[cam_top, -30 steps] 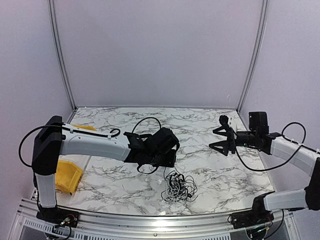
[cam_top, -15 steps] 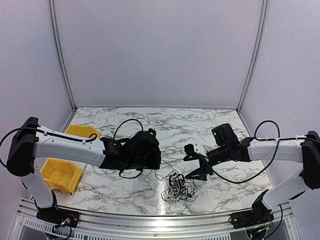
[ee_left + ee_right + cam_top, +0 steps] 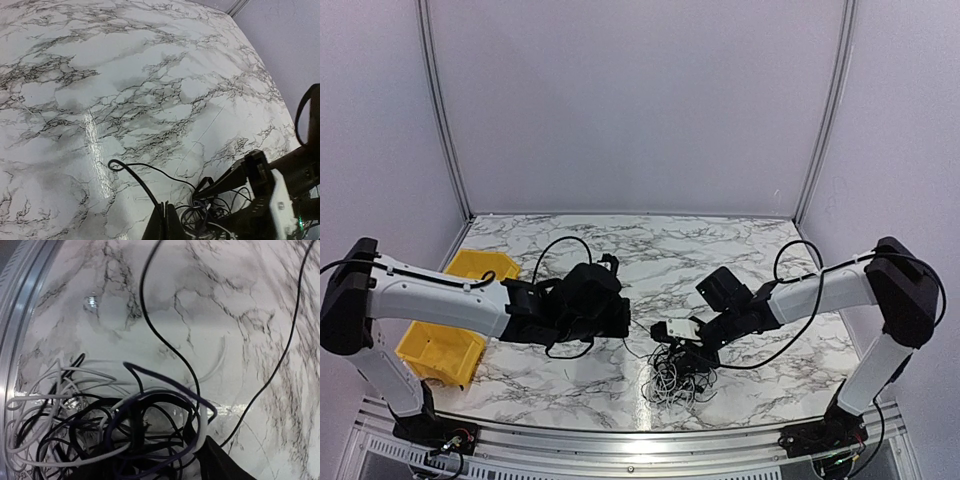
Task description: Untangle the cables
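Marble table (image 3: 740, 250) bears one clump of cables (image 3: 675, 378); left gripper (image 3: 162, 226) pinches one strand (image 3: 136, 176), right gripper (image 3: 676, 340) gapes.

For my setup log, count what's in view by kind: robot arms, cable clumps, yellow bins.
Robot arms: 2 (left arm, right arm)
Cable clump: 1
Yellow bins: 2, partly behind the left arm
Total: 5
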You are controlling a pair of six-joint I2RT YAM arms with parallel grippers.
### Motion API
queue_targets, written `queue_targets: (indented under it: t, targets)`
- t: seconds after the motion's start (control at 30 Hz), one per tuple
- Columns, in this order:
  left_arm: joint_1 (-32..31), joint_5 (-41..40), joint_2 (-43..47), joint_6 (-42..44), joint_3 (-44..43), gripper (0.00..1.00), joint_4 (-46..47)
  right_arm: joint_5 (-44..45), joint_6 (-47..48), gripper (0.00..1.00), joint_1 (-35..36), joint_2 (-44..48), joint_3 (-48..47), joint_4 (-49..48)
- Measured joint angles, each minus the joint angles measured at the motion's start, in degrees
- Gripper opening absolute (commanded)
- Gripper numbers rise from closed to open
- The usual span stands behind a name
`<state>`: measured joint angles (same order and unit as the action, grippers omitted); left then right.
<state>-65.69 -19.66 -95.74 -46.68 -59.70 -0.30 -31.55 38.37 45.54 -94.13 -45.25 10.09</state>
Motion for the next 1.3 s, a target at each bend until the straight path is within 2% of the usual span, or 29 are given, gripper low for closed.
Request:
queue_targets:
  t: [0.1,0.17,0.33,0.43,0.67,0.77,1.1,1.2,1.3]
  targets:
    - [0.00,-1.73,4.46,2.89,-0.35,0.00,-1.77,2.58,-0.66,0.29,0.11,-2.40,-1.05,0.26]
    - [0.00,-3.41,8.76,5.84,-1.99,0.00,-4.63,3.74,-1.03,0.26,0.11,-3.23,-1.55,0.52]
    - [0.00,-7.78,18.43,13.51,-11.47,0.00,-12.59,6.47,-1.77,0.29,0.04,-3.43,-2.34,0.35]
    - [0.00,-10.19,22.80,17.46,-16.65,0.00,-16.41,7.98,-2.38,0.27,-0.70,-3.43,-3.06,0.00]
    - [0.00,-15.15,27.43,23.43,-23.39,0.00,-22.75,10.82,-3.37,0.27,-6.47,-3.37,-4.81,-1.07]
    - [0.00,-16.92,28.33,25.09,-24.44,0.00,-23.61,12.83,-4.00,0.37,-9.49,-3.37,-4.72,-0.52]
    - [0.00,-22.84,30.10,31.69,-37.42,0.00,-27.50,16.33,-6.54,0.38,-19.17,-3.26,-4.74,0.72]
    - [0.00,-23.87,31.69,32.59,-38.40,0.00,-27.54,17.20,-6.64,0.45,-20.68,-2.60,-4.76,1.57]
    - [0.02,-23.32,32.59,32.50,-37.16,0.00,-27.80,18.27,-6.27,0.61,-21.31,0.09,-4.85,4.04]
